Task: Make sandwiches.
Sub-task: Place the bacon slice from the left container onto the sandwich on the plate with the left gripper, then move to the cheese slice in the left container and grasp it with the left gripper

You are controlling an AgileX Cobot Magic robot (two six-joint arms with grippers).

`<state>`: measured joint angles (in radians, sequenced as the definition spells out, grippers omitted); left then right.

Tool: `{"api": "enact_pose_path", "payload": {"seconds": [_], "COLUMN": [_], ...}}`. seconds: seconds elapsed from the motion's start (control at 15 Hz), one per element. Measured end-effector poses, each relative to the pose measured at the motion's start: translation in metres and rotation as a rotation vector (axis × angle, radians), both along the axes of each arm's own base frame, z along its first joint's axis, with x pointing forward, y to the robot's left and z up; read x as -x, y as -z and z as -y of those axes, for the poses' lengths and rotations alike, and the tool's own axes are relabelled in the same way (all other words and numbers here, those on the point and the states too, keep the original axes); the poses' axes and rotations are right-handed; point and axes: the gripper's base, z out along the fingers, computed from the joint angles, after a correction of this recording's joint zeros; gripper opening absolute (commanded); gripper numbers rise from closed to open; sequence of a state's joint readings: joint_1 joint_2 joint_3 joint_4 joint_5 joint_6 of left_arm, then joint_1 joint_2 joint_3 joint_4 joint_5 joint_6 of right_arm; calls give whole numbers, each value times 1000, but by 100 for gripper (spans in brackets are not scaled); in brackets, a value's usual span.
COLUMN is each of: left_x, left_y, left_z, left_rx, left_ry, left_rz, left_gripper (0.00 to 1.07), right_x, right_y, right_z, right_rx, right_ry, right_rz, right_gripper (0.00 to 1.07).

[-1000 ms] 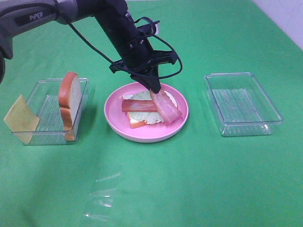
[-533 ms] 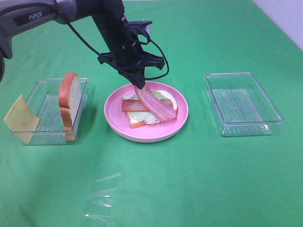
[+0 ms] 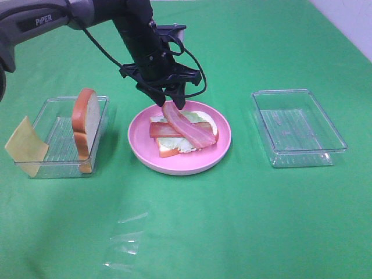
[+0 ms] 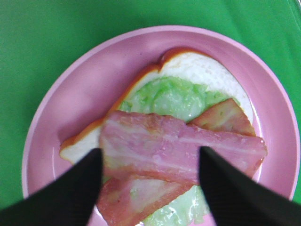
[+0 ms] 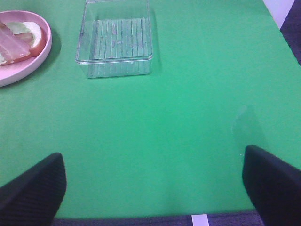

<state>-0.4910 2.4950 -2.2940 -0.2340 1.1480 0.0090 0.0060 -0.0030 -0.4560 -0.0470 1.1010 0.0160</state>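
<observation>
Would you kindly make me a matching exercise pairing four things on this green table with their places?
1. upright white toy bread slice
2. yellow cheese square
3. top reddish-brown bacon strip
4. right-hand clear plastic tray

A. leaning out over the rim of the left clear tray
B. crossing another strip on the round pink plate
C. standing inside the left tray
D. right of the plate

Pairs: 1-C, 2-A, 3-B, 4-D.
</observation>
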Motion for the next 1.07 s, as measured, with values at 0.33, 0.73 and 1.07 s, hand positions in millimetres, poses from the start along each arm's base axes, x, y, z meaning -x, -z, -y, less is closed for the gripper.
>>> {"api": "enact_pose_path", "payload": {"seconds": [0.33, 0.73, 1.07], "left_x": [1, 6, 22], "left_y": [-19, -97, -172], "left_z": [-1, -18, -93], "left_rx": [17, -41, -27], "left_ry": [-1, -24, -181], "left_rz": [36, 209, 291], "left_gripper": [101, 101, 100], "right_x": [0, 0, 0], "right_y": [0, 0, 0], "right_z": [0, 0, 0], "right_rx": [0, 0, 0], "right_ry": [0, 0, 0], "right_rz": [0, 0, 0], "right_gripper": [97, 97, 97]}}
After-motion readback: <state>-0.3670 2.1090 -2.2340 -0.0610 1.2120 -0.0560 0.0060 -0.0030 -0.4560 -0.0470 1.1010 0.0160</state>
